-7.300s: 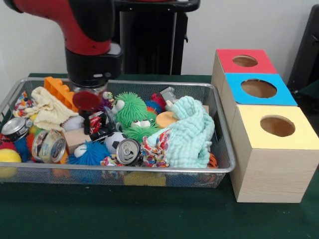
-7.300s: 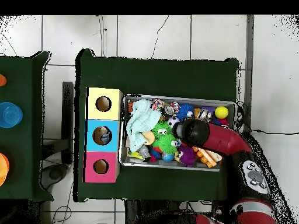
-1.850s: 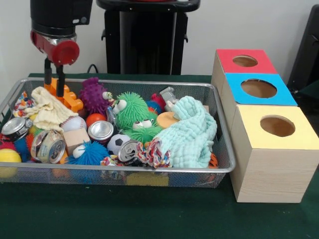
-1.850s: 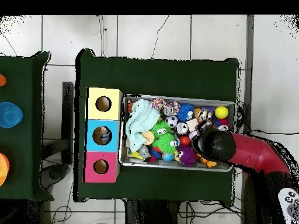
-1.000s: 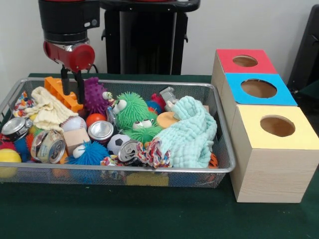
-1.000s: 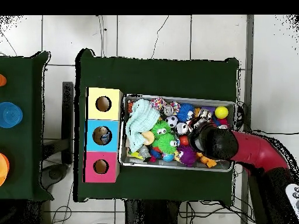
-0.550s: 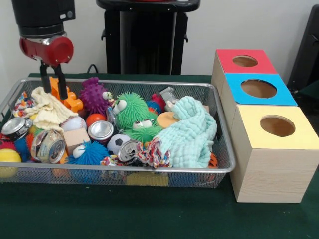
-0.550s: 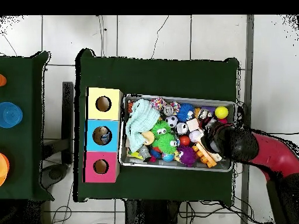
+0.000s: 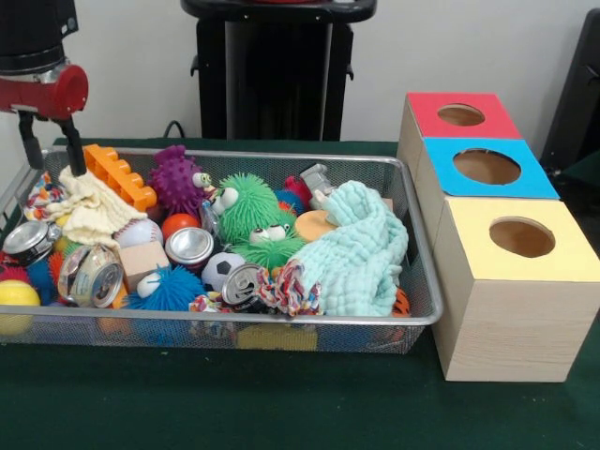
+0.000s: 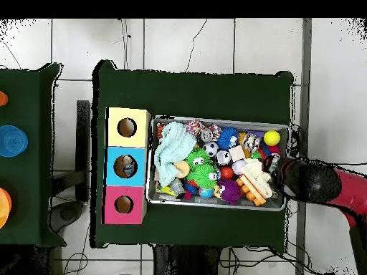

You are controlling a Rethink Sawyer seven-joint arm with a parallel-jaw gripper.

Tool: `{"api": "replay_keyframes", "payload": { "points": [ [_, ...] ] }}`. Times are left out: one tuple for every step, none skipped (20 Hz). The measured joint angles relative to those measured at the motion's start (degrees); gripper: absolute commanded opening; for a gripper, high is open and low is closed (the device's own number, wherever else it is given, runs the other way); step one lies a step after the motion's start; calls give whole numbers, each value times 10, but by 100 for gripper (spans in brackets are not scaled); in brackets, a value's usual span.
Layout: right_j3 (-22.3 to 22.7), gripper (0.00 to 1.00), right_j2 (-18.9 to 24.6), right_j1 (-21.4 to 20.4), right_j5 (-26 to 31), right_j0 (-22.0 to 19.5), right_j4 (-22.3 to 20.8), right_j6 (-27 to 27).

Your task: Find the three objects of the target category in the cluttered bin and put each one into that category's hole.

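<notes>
The claw [image 9: 49,155] hangs empty, its fingers [image 9: 70,157] parted, above the wire bin's [image 9: 412,281] ten o'clock corner, over a cream cloth [image 9: 94,211]; three boxes [image 9: 511,281] stand at three o'clock.

The silver wire-mesh bin [image 9: 412,309] is packed edge to edge, with no bare floor showing between its contents. A bulky mint-green knitted cloth [image 9: 361,258] heaps above the rim at the end nearest the three wooden boxes [image 9: 506,309]. A fuzzy green ball toy [image 9: 248,206], a purple spiky toy [image 9: 176,178] and an orange toothed plastic block [image 9: 117,175] stand tall along the back. Above the boxes the space is open; their round holes [image 9: 521,237] are unblocked. The red-and-black gripper [image 9: 52,159] hangs over the bin's far end, open-fingered, above a cream cloth [image 9: 89,211]
</notes>
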Motion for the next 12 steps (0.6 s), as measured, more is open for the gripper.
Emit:
{"api": "replay_keyframes", "payload": {
  "points": [
    [-4, 100, 2, 4, 0, 0, -5, -12],
    [-7, 100, 4, 6, 0, 0, -9, -20],
    [-11, 100, 7, 10, 0, 0, -14, -31],
    [-13, 100, 10, 12, 0, 0, -16, -38],
    [-16, 100, 13, 15, 0, 0, -19, -46],
    [-18, 100, 18, 17, 0, 0, -21, -52],
    [-19, 100, 20, 18, 0, 0, -22, -55],
    [-20, 100, 24, 20, 0, 0, -23, -57],
    [-21, 100, 26, 20, 0, 0, -23, -58],
    [-22, 100, 27, 20, 0, 0, -23, -58],
    [-22, 100, 28, 21, 0, 0, -23, -58],
    [-23, 100, 28, 21, 0, 0, -23, -58]
  ]
}}
